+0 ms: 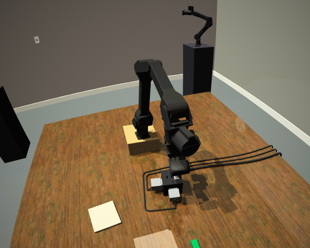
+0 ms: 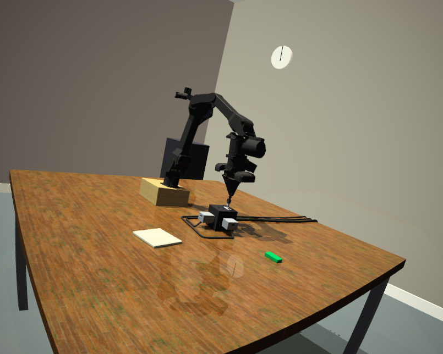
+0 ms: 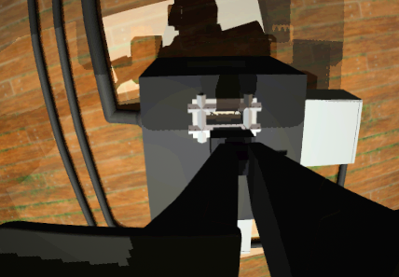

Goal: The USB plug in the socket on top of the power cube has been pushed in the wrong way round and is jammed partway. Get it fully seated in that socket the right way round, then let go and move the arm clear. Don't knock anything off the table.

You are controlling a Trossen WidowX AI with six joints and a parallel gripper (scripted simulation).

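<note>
The black power cube point(image 1: 165, 190) point(image 2: 217, 223) point(image 3: 172, 163) stands on the table. The pale frame of a socket point(image 1: 176, 177) point(image 3: 253, 117) shows on its top. My gripper point(image 2: 229, 195) point(image 3: 238, 156) points down above the cube and is shut on the small dark USB plug point(image 2: 228, 201) point(image 3: 231, 133). In the wrist view the plug overlaps the near edge of the frame. In the exterior view it stands upright just above the cube's top. Whether its tip is inside the socket, and which way round it faces, cannot be told. In the top view the hand hides the fingertips.
White plugs point(image 1: 156, 182) point(image 2: 229, 223) point(image 3: 330, 132) stick out of the cube's sides. Black cables point(image 1: 229, 163) point(image 2: 274, 217) point(image 3: 96, 47) run around and behind it. A cream pad point(image 1: 104, 216) point(image 2: 157, 237) and a green block point(image 1: 195, 243) point(image 2: 273, 256) lie on the table.
</note>
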